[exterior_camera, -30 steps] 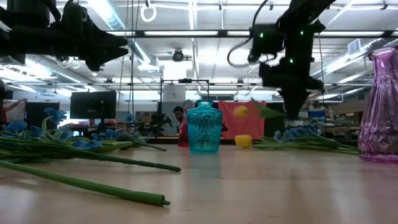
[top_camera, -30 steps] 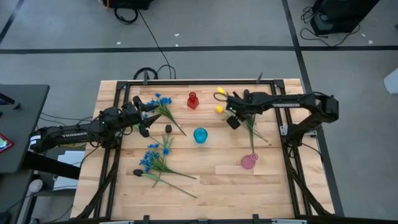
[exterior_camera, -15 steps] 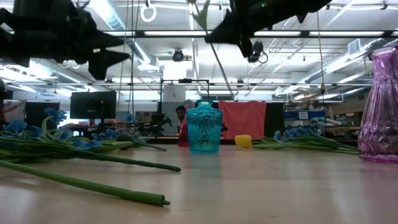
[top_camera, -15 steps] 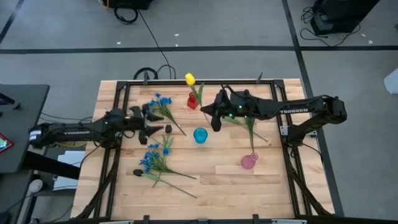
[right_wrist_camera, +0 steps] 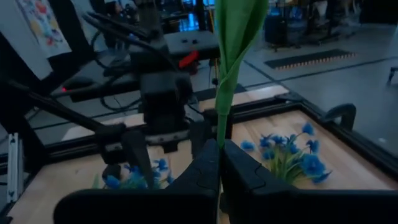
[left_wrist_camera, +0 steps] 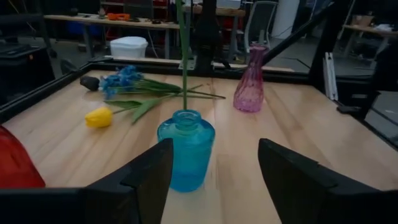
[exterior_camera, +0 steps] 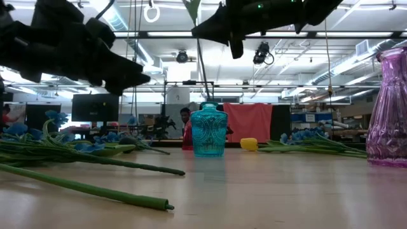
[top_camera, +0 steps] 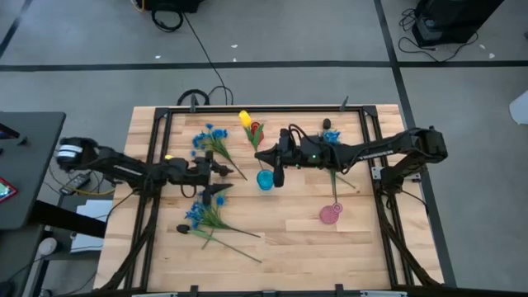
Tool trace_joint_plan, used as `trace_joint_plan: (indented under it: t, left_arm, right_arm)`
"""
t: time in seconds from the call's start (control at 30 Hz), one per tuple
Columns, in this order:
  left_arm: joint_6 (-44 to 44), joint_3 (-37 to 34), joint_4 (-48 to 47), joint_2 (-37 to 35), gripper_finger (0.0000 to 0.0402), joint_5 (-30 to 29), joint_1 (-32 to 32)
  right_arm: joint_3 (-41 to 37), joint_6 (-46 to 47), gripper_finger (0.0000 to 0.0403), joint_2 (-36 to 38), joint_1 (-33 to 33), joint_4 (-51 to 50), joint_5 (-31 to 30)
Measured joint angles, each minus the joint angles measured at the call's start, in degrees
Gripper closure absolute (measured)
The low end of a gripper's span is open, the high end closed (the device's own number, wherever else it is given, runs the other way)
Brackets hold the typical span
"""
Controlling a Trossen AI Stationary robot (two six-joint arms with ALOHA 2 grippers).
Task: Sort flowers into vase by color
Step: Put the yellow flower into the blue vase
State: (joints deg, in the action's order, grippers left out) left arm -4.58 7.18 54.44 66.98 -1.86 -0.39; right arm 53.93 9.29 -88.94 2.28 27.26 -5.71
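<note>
My right gripper [right_wrist_camera: 219, 155] is shut on the stem of a yellow tulip [top_camera: 244, 119] above the blue vase [top_camera: 265, 179]. The stem [exterior_camera: 202, 73] stands nearly upright, and its lower end reaches into the vase's mouth [left_wrist_camera: 185, 113]. My left gripper [left_wrist_camera: 214, 180] is open and level just left of the blue vase, which shows ahead between its fingers, untouched. A second yellow tulip [left_wrist_camera: 99, 117] lies on the table beyond the vase. My right gripper pinches the green stem [right_wrist_camera: 219, 140] between its two fingers, below a long leaf [right_wrist_camera: 239, 25]. The fingers come level from the table's right side and lie across the stem. The flower stands upright, bloom on top, with its lower end in the blue vase's mouth.
A red vase [top_camera: 255, 132] stands at the far middle and a pink vase [top_camera: 330, 214] at the near right. Blue sprays lie at the far left [top_camera: 210, 136], the near left [top_camera: 202, 210] and beside the right arm [top_camera: 330, 137]. Black rails [top_camera: 157, 165] frame the table.
My right gripper has lifted the yellow tulip off the table, turned from pointing down to level, and carried it toward the table's left; the stem now stands upright over the blue vase. My left gripper has gone down and toward the right, close to the blue vase.
</note>
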Motion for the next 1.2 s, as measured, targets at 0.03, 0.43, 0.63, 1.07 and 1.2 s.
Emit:
trace_joint_plan:
  t: [0.03,0.43,0.63,1.07,1.2]
  left_arm:
    - [0.0,0.0,2.3,2.4,0.0140,0.0,0.0]
    - [-0.2,12.3,12.0,28.9,0.0041,-2.0,0.0]
    - [-1.6,16.6,14.6,37.3,0.0040,-2.2,0.0]
    - [1.5,24.4,18.3,48.8,0.0038,-5.2,0.0]
    - [2.2,26.5,18.5,50.3,0.0032,0.1,0.0]
  right_arm:
    - [0.0,-0.5,0.0386,0.0,-0.3,0.2,-0.6]
    - [-2.7,-1.7,0.0386,-0.9,-3.0,1.9,-6.8]
    - [-10.1,0.6,0.0386,-0.9,-3.3,14.2,-8.4]
    - [-15.9,2.9,0.0386,-1.0,-3.3,14.4,-7.7]
    - [-16.0,3.9,0.0385,-1.0,-3.3,11.5,-7.1]
